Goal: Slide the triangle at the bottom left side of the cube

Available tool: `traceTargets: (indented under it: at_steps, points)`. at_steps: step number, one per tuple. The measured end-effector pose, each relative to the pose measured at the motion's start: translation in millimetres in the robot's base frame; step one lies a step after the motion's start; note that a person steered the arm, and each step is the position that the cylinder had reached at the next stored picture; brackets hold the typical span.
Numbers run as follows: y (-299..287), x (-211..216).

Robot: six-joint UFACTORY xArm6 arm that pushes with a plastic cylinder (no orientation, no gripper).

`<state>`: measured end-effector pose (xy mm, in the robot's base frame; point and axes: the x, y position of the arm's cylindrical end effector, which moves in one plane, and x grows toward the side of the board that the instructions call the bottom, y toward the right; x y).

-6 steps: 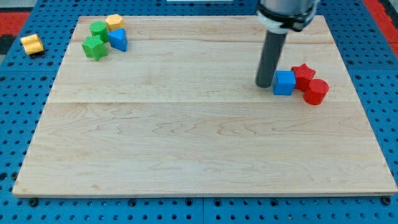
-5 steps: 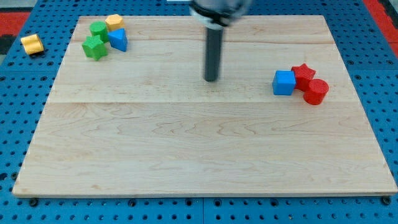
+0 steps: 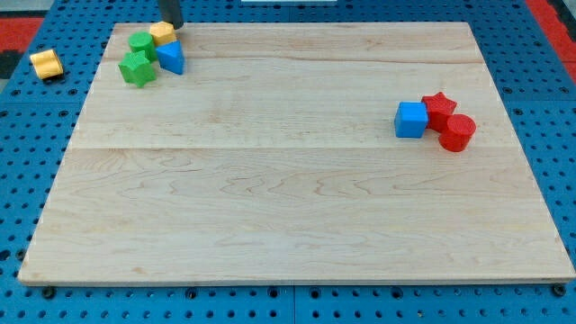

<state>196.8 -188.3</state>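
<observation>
The blue triangle (image 3: 171, 58) lies at the board's top left, touching a yellow block (image 3: 164, 33), a green cylinder (image 3: 141, 42) and a green star-like block (image 3: 137, 68). The blue cube (image 3: 411, 120) sits at the right, touching a red star (image 3: 439, 107) and close to a red cylinder (image 3: 456, 132). My tip (image 3: 173, 25) is at the view's top edge, just above and right of the yellow block, a little above the blue triangle.
A second yellow block (image 3: 45, 63) lies off the wooden board (image 3: 288, 207) on the blue pegboard at the view's left.
My rod has swept from beside the blue cube leftward and upward across the board to the top-left cluster. The yellow block there has moved slightly left; no other block has moved.
</observation>
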Motion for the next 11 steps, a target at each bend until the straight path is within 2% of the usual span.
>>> traceTargets:
  at_steps: [1,2,3,4,5,6,7,8,9,10,11]
  points:
    - [-3,50]
    - [1,73]
    - [34,83]
    - [94,136]
    - [126,187]
    - [194,198]
    - [231,220]
    - [225,236]
    - [194,257]
    - [230,271]
    - [200,293]
